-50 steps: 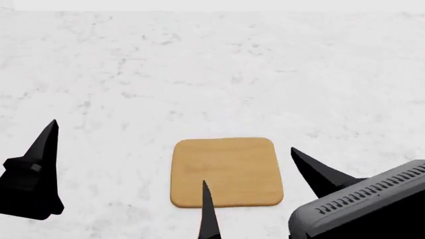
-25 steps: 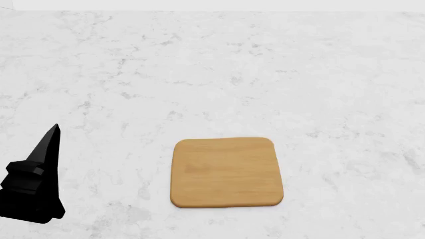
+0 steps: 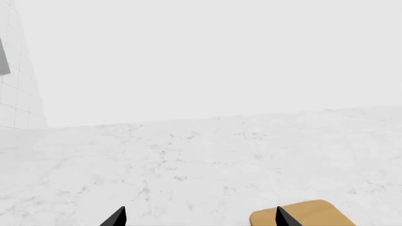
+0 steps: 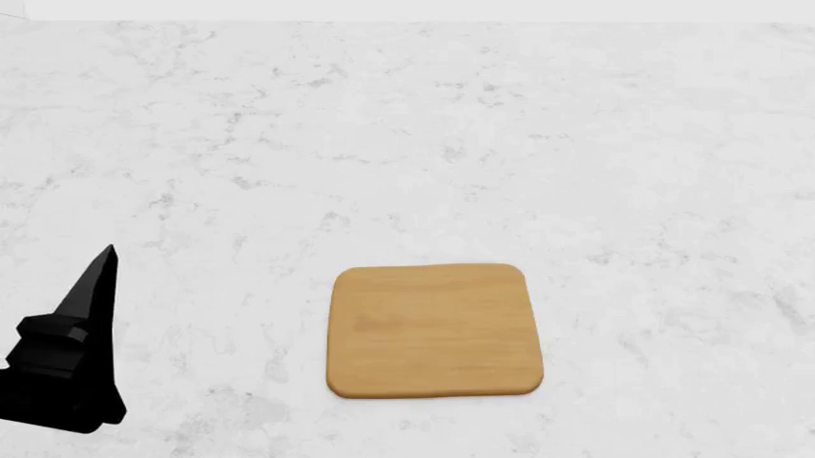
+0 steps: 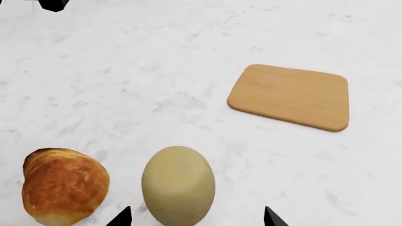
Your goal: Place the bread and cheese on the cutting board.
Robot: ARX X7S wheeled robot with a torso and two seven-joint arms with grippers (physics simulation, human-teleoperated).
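Note:
The tan cutting board [image 4: 433, 329] lies bare on the marble counter [image 4: 407, 143]. In the right wrist view the golden-brown crusty bread [image 5: 63, 186] and the smooth pale cheese [image 5: 179, 183] sit side by side on the counter, apart from the cutting board [image 5: 292, 96]. My right gripper [image 5: 196, 217] is open, the cheese just ahead of and partly between its tips; it is out of the head view. My left gripper [image 3: 199, 217] is open with nothing in it, left of the board, a corner of the cutting board [image 3: 311, 214] by one tip. One of its black fingers [image 4: 92, 286] shows in the head view.
White marble counter all around, ending at a pale wall [image 3: 201, 56] at the back. A tiled wall [image 3: 16, 94] stands at the side in the left wrist view. The left arm's dark tip [image 5: 53, 4] shows at the far edge of the right wrist view.
The right gripper, over the board's near right a second ago, has left the head view. The left gripper has sunk very slightly. The board has not moved.

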